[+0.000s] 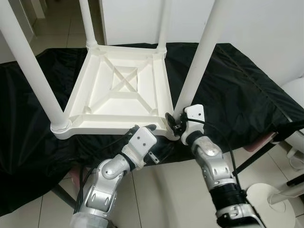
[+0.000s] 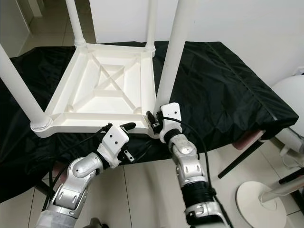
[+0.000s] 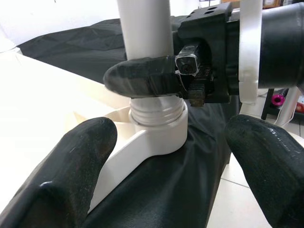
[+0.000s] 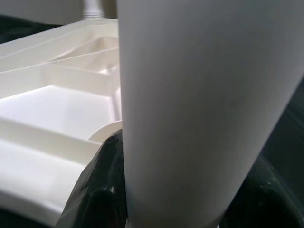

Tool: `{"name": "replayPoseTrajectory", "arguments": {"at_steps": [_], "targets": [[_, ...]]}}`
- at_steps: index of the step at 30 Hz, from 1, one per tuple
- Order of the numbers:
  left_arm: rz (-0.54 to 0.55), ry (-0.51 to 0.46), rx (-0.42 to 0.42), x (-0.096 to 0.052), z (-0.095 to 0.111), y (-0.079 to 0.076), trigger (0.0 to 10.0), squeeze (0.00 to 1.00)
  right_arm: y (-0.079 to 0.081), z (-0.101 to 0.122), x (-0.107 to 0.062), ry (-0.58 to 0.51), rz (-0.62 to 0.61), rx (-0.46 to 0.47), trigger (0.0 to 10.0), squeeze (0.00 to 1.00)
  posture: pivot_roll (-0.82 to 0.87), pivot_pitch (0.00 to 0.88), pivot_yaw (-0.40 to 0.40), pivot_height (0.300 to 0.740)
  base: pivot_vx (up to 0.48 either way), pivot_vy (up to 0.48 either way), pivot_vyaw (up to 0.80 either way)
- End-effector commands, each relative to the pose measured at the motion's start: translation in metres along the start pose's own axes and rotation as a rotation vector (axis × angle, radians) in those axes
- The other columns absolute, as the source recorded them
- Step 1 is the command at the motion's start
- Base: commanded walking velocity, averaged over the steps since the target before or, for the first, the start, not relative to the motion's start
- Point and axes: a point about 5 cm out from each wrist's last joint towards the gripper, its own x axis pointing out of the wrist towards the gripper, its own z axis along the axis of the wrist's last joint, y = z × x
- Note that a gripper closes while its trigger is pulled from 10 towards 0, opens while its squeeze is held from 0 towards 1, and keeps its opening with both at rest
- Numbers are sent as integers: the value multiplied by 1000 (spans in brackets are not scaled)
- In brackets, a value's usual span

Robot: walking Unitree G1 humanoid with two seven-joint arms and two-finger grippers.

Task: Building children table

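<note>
White children table top (image 1: 118,90) lying upside down on the black cloth (image 1: 237,90), ribs upward, so that the corner sockets face up to receive the legs. Three legs already upright in the other corners. Fourth leg (image 1: 202,52) standing in the socket (image 3: 159,130) at the near right corner of the table top, just at the near edge of the cloth.

Right gripper (image 1: 175,122) pinching this leg low, close above the socket, probably to turn it with good control. Thread rings of the leg visible above the socket collar in the left wrist view, so apparently not fully screwed in yet.

Left gripper (image 1: 148,128) at the near edge of the table top, just beside the same corner, fingers (image 3: 71,166) spread and holding nothing. Likely placed there to steady the top against the turning.
</note>
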Motion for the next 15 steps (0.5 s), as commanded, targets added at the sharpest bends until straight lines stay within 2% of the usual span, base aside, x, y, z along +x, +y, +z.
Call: {"name": "replayPoseTrajectory", "arguments": {"at_steps": [1, 2, 3, 5, 13, 14, 15], "targets": [[108, 4, -10, -1, 0, 5, 10000, 0, -7, -4, -5, 24, -111, 1, 10000, 0, -46, 78, -45, 740, 0, 0, 0], [113, 4, -10, -1, 0, 6, 10000, 0, 5, -1, -8, 13, -166, 26, 10000, 0, -42, 79, -47, 740, 0, 0, 0], [113, 4, -10, -1, 0, 6, 10000, 0, 5, -1, -8, 13, -166, 26, 10000, 0, -42, 79, -47, 740, 0, 0, 0], [116, 4, -10, -1, 0, 6, 10000, 0, 16, 2, -8, 11, -158, 54, 10000, 0, -41, 80, -44, 740, 0, 0, 0], [111, 5, -10, -1, 0, 6, 10000, 0, 15, 9, -9, -5, -166, 64, 10000, 0, -45, 81, -40, 740, 0, 0, 0], [112, 4, -10, -1, 0, 6, 10000, 0, 16, 10, -10, -7, -163, 70, 10000, 306, -44, 81, -41, 740, 0, 0, 0], [114, 4, -9, -1, 1, 7, 10000, 0, 16, 12, -10, -11, -167, 75, 10000, 1000, -44, 80, -41, 740, 0, 0, 0]]}}
